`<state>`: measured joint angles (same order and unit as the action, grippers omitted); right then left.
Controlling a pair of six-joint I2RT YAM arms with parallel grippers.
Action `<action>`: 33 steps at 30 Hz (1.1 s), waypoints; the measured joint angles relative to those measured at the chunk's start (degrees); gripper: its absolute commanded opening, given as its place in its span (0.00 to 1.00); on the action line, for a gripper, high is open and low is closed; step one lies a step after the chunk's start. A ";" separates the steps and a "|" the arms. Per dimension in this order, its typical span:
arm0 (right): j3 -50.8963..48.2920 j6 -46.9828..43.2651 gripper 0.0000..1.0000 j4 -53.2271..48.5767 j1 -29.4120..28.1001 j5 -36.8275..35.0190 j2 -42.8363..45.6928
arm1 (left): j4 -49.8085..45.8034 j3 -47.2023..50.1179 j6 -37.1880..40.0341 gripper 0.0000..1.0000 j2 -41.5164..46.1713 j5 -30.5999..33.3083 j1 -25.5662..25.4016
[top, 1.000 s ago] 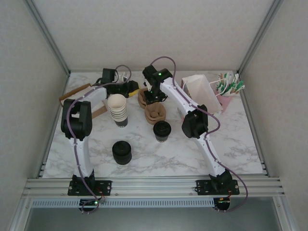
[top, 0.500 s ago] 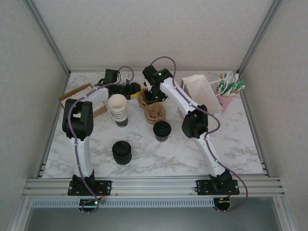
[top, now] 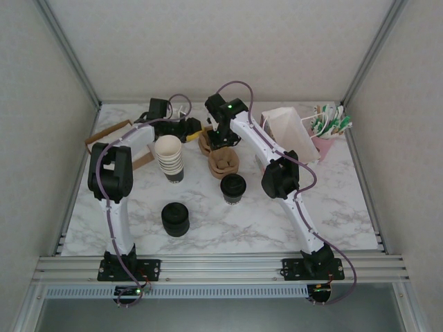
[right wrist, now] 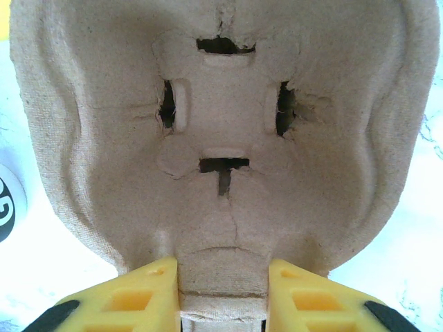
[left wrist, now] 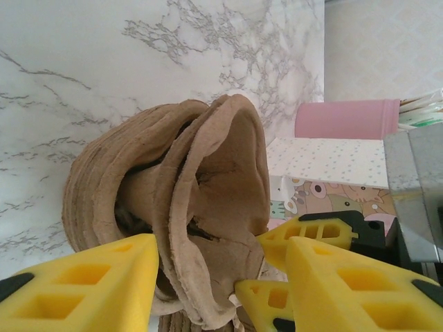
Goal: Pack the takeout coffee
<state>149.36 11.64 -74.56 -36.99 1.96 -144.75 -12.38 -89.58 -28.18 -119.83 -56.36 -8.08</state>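
Failing to confirm contact between the spread jaws of the left gripper (left wrist: 220,259) and the pulp carrier stack (left wrist: 173,200) rising between them. Recording the right gripper (right wrist: 223,278) pinching a pulp carrier (right wrist: 221,131) by its near rim, outer edges cut off by the frame. Finding the takeout coffee (top: 233,188) standing lidded on the marble table (top: 346,207), just beside a second carrier (top: 223,164). Noting a pink cup (top: 324,146) holding packets (top: 329,124); failing to see into the white bag (top: 287,129).

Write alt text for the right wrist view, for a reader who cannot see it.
A brown pulp cup tray, seen close up, has its lower edge pinched between the two yellow fingers of the hand. Marble table shows at the sides.
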 measured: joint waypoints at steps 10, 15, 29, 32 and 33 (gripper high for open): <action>0.00 0.20 0.30 0.00 0.00 0.02 0.00 | -1.40 0.00 1.11 0.52 0.07 0.00 -0.63; 0.00 0.22 0.30 0.00 0.00 0.02 0.00 | -1.68 0.00 1.40 0.52 0.07 -0.02 -0.85; 0.00 1.31 0.30 -0.02 0.07 -0.81 0.00 | -2.93 0.00 2.56 0.52 0.79 0.00 -1.11; 0.00 1.49 0.30 -0.02 0.17 -0.81 0.00 | -2.93 0.00 2.62 0.52 0.90 0.00 -1.16; 0.00 1.51 0.30 -0.02 0.20 -0.81 0.00 | -2.95 0.00 2.71 0.53 0.94 0.00 -1.18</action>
<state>149.36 13.15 -74.59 -36.80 1.15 -144.75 -15.33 -89.58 -25.47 -118.89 -56.36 -9.26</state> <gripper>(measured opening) 0.296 0.522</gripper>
